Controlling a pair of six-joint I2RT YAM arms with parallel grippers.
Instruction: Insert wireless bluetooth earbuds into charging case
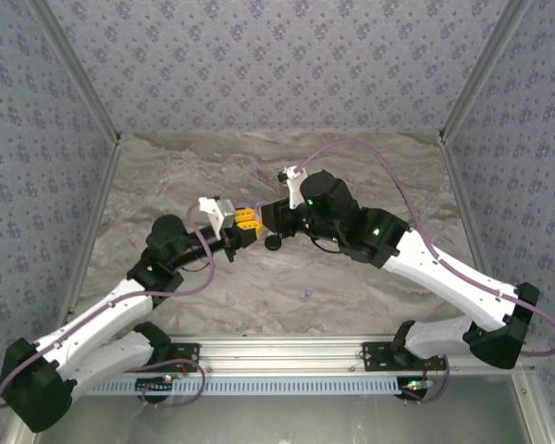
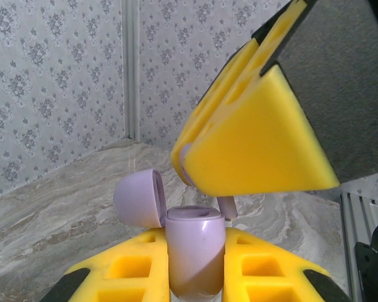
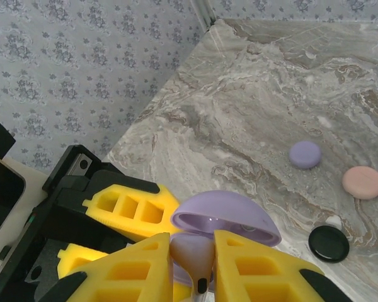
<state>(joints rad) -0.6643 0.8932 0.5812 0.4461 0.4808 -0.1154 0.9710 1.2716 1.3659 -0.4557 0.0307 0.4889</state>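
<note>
My left gripper is shut on a lilac charging case, held upright with its lid hinged open to the left. My right gripper is shut on a lilac earbud, just over the case's open top. In the left wrist view the right gripper's yellow fingers hang tilted above the case, and the earbud's stem pokes out below them beside the case's rim. From above, the left gripper and the right gripper meet tip to tip over the middle of the table.
Three closed round cases lie on the marble table to the right of the grippers: a lilac case, a pale pink case and a black case. A tiny speck lies nearer the arms' bases. Patterned walls enclose three sides.
</note>
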